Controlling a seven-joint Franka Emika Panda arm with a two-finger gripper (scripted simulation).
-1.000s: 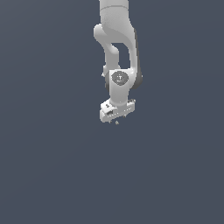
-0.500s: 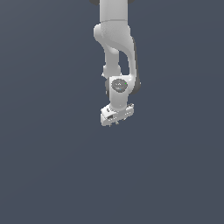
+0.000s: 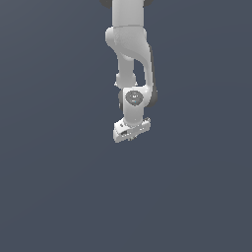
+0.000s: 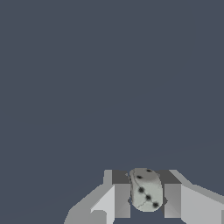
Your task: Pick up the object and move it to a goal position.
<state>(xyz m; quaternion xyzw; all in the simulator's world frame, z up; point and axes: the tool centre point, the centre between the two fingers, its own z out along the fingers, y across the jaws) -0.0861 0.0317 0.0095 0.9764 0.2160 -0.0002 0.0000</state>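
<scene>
- My white jointed arm (image 3: 129, 59) hangs down over the plain slate-grey surface (image 3: 54, 187).
- My white gripper (image 4: 146, 192) is closed narrow on the small pale grey-beige rounded object with dark spots (image 4: 145, 189), pinched between both fingers (image 4: 121, 197).

**Where your two cameras sit**

Your exterior view stands back from the white jointed robot arm (image 3: 130, 74), which hangs down from the frame's upper edge over a plain slate-grey ground (image 3: 49, 197). Your wrist view rides on the arm, very close behind the white two-fingered gripper (image 4: 146, 197), facing past its fingertips to that ground. Both views share only the gripper (image 3: 129, 135) and the ground.
</scene>
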